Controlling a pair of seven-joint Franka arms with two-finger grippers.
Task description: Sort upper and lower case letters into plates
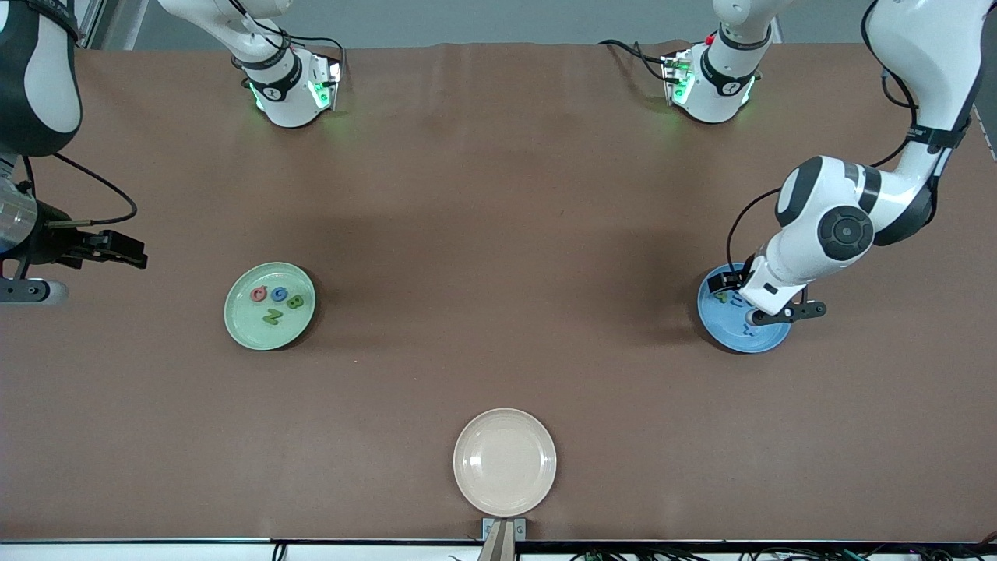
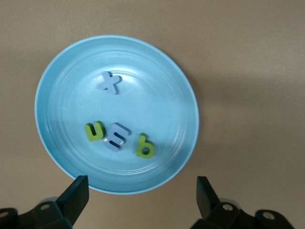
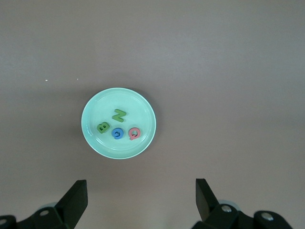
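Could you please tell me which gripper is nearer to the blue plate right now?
The left gripper, open, hangs directly over the blue plate; the right gripper, open, is up near the right arm's end of the table.

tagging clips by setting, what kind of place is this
Probably a robotics lab bench, not a home: two Franka arms are mounted at a bare brown table, cables trail off its edges, and the only props are a green plate, a blue plate and a beige plate with toy letters.

front view: high, facing the arm bases, whole table (image 1: 498, 195)
left wrist view: straight down, close over blue plate (image 2: 186, 95)
right wrist view: straight down, higher over green plate (image 3: 90, 119)
shared: both plates also in front view
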